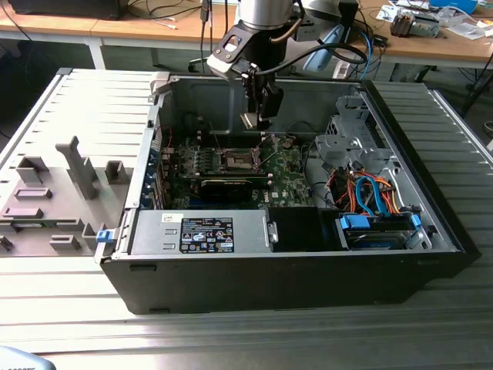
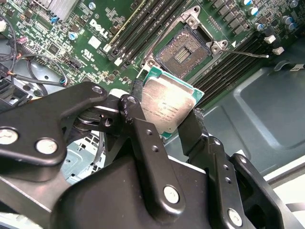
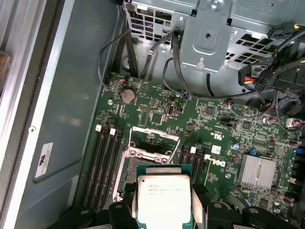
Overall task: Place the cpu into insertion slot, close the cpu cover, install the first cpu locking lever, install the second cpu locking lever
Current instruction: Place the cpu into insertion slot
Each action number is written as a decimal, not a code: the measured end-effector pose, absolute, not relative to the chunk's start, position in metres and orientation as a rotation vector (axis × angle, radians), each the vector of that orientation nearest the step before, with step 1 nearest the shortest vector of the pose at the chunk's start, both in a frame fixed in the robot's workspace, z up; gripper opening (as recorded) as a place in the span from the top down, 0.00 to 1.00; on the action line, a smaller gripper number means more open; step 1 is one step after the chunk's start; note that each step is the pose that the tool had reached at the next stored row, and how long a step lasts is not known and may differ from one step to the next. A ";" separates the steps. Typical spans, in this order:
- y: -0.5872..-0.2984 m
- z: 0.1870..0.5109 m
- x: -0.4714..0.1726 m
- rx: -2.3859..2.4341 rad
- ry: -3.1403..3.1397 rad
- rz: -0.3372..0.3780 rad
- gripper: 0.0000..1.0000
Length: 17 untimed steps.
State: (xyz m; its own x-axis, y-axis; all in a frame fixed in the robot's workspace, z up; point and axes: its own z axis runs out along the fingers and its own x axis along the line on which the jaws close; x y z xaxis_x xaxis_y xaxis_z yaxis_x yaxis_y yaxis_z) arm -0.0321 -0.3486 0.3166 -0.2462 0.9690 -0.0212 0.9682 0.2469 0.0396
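While the tool (image 2: 166, 117) is clamped on two opposite edges of the cpu (image 2: 167, 102), the chip hangs above the board (image 3: 209, 124), clear of the slot (image 1: 237, 159); in the exterior view the bare slot lies at seven o'clock from the tool.

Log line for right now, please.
gripper: shut on cpu | cpu: held clear of board, not seated | insertion slot: empty
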 end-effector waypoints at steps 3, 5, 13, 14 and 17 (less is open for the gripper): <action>-0.349 0.317 -0.032 1.903 2.447 0.027 0.45; -0.349 0.317 -0.032 1.903 2.445 0.025 0.45; -0.349 0.317 -0.032 1.906 2.440 0.020 0.45; -0.349 0.317 -0.032 1.907 2.440 0.020 0.45; -0.349 0.317 -0.032 1.909 2.438 0.019 0.45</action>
